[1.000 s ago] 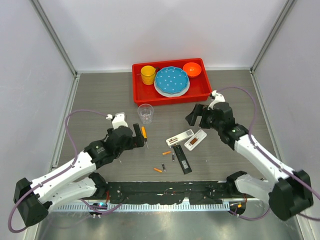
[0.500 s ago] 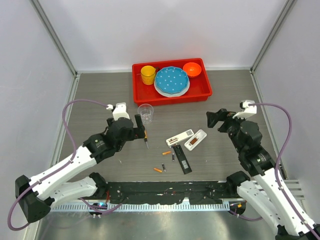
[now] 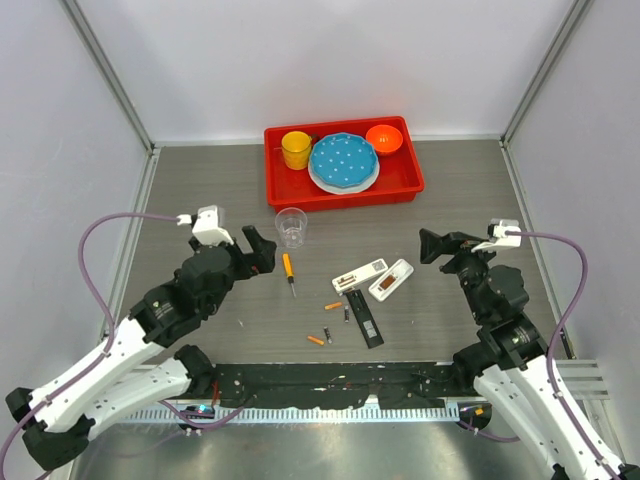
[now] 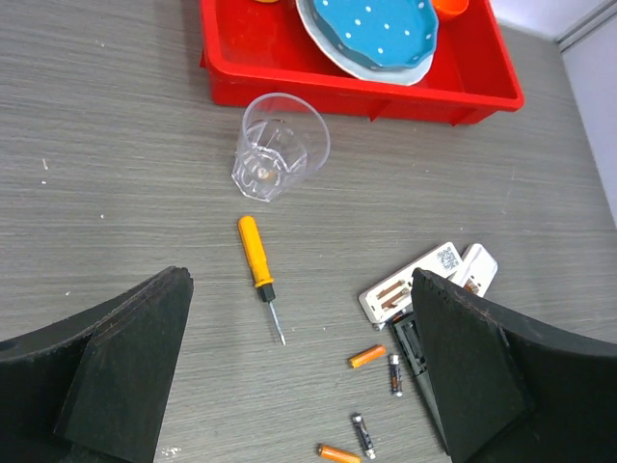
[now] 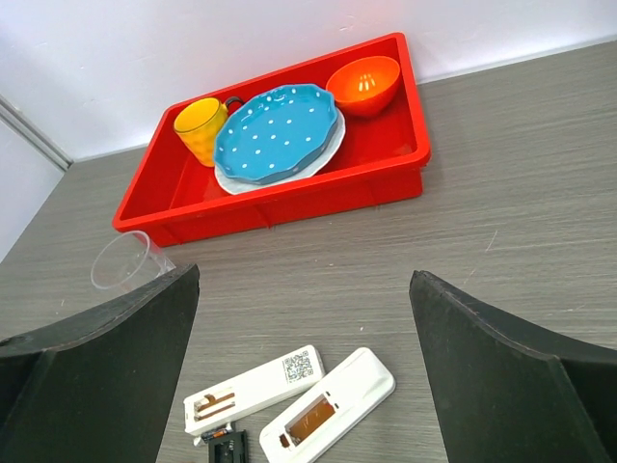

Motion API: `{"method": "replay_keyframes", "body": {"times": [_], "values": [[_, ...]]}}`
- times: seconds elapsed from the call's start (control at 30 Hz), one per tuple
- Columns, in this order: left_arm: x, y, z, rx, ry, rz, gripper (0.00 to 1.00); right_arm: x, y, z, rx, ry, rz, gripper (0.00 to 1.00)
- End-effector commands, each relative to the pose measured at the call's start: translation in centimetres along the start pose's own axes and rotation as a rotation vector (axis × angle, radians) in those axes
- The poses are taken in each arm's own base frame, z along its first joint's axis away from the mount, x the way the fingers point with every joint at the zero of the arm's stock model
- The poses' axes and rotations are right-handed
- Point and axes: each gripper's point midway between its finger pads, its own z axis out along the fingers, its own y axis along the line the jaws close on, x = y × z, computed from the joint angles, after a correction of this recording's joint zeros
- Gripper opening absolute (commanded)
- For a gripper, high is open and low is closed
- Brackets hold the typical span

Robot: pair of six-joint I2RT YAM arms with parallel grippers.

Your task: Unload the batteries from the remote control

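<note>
Nearest the arm bases, we find the batteries (image 3: 327, 335) loose on the table (image 3: 200, 190): four slim cells, two orange and two dark, none held, all just left of a black remote (image 3: 364, 320). Beyond them lie two white remotes (image 3: 360, 275) side by side, their bays uncovered. To their left an orange-handled screwdriver (image 3: 288, 272) lies apart. We show the left gripper (image 3: 258, 247) and the right gripper (image 3: 437, 248) raised off the table on either side of this cluster, both with fingers spread wide and grasping nothing. Farther back stands a clear cup (image 3: 291, 226), then a red tray (image 3: 345, 199) holding a blue plate (image 3: 343, 160), a yellow mug (image 3: 296, 149) and an orange bowl (image 3: 383, 137).
</note>
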Motion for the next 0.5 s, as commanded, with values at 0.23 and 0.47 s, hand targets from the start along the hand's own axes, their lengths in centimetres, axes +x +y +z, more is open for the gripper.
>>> {"method": "replay_keyframes", "body": {"times": [0.23,0.47], "values": [[1.3,1.1,0.5,0.001,-0.037,-0.061,1.0,1.3,0.0,1.3,-0.001,-0.002,0.027,0.95],[2.7,1.1,0.9,0.024,-0.021,-0.06,1.0,2.5,0.1,2.3,-0.007,0.016,0.023,0.95]]}}
